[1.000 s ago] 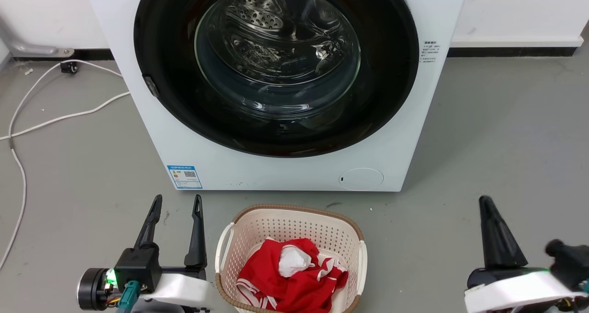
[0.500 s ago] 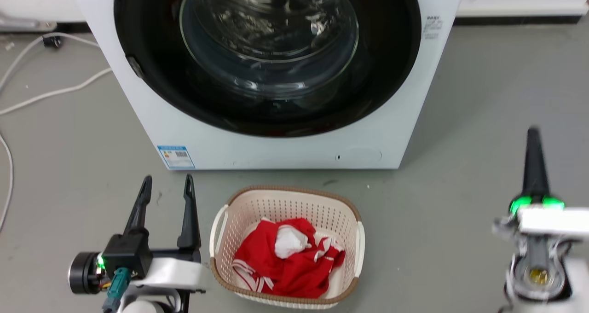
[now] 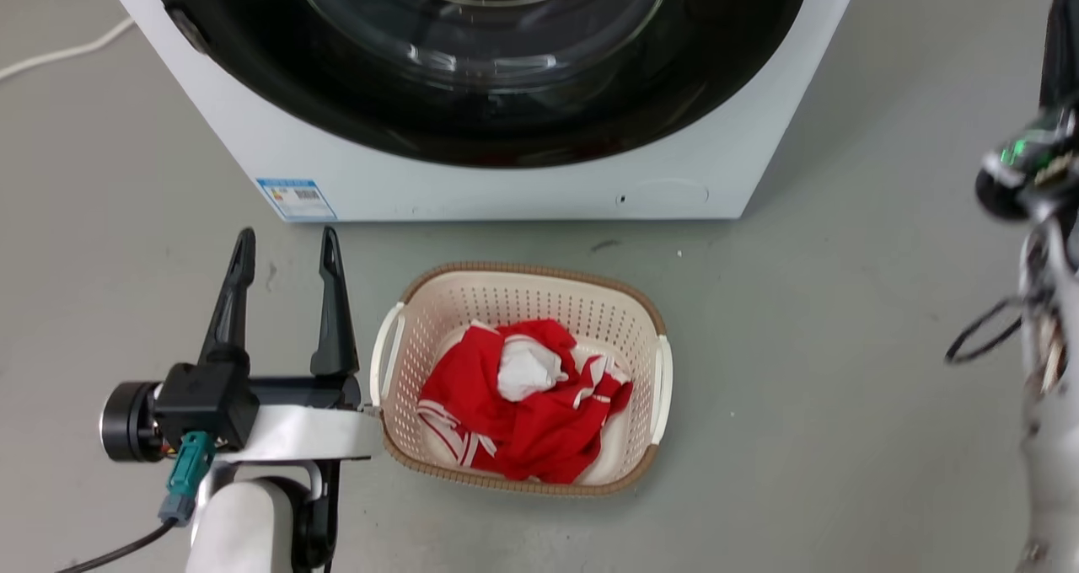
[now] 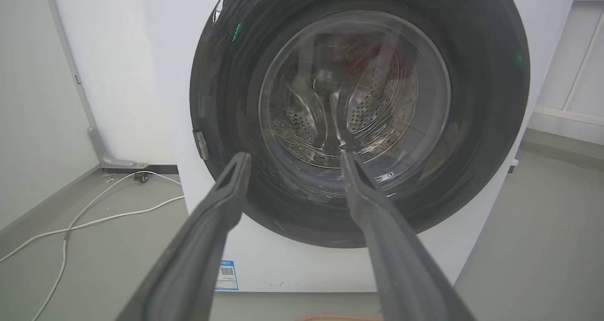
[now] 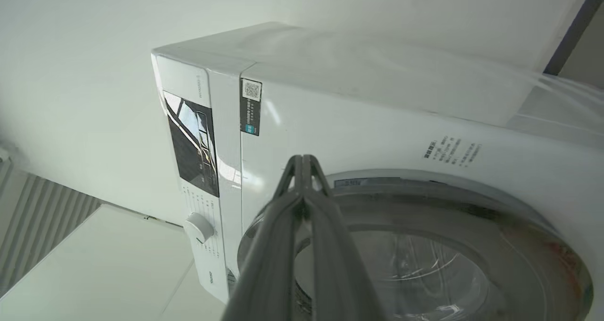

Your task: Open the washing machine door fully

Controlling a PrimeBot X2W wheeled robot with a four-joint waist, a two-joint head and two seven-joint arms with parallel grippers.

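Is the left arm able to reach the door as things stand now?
Likely yes: the left gripper, jaws apart, points at the door with bare floor between them; the basket stands to its right, out of the way.

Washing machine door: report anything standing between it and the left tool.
Nothing visible does. The open left tool points straight at the washing machine door, with open space between. The laundry basket sits to the tool's right, beside that line, not across it.
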